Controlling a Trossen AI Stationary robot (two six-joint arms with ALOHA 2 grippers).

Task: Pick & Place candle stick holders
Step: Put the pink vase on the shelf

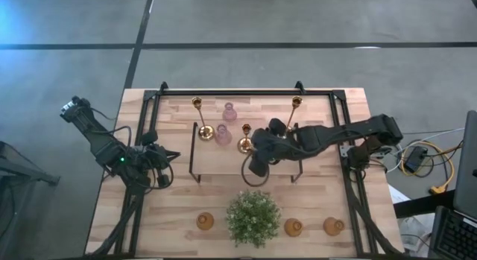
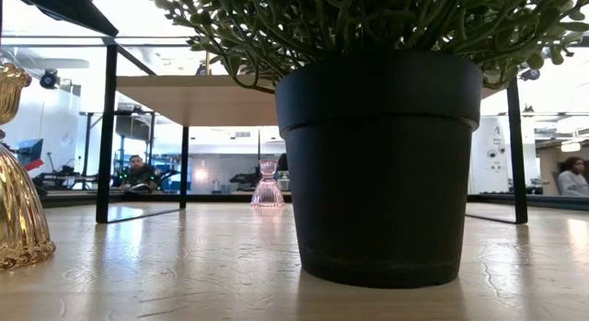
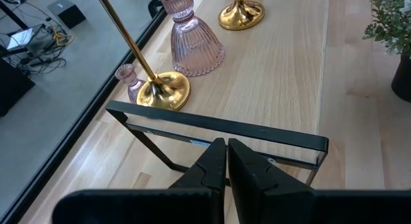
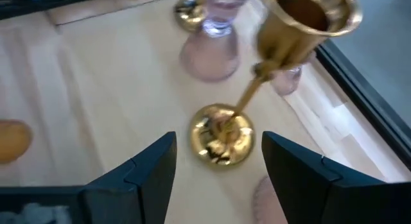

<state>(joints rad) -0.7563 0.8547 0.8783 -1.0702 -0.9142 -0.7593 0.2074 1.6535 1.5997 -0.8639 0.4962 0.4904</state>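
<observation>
2 dark arms work over our pale wooden table (image 1: 320, 200), which stands on grey concrete floor; the low view looks past a black metal frame (image 2: 108, 128) into a bright room where people sit far back.

Our right gripper (image 4: 218, 166) hangs over the table's middle with its fingers spread wide apart, and a brass candle stick holder (image 4: 221, 135) stands just ahead of the gap between them, its round base on the wood and its cup rising toward the camera. We see nothing clamped. Our left gripper (image 3: 227, 161) waits near the table's left edge, fingers pressed together.

Behind that brass stick stand a pink glass holder (image 1: 223, 135) and 2 more brass sticks, 1 of them just left of the pink one (image 1: 206, 131). A second pink holder (image 1: 230, 111) sits nearer the far edge.

Along the near edge, 3 amber glass holders (image 1: 205, 221) flank a bushy green plant (image 1: 253, 217) in a black pot (image 2: 379, 165), which fills most of the low view.
</observation>
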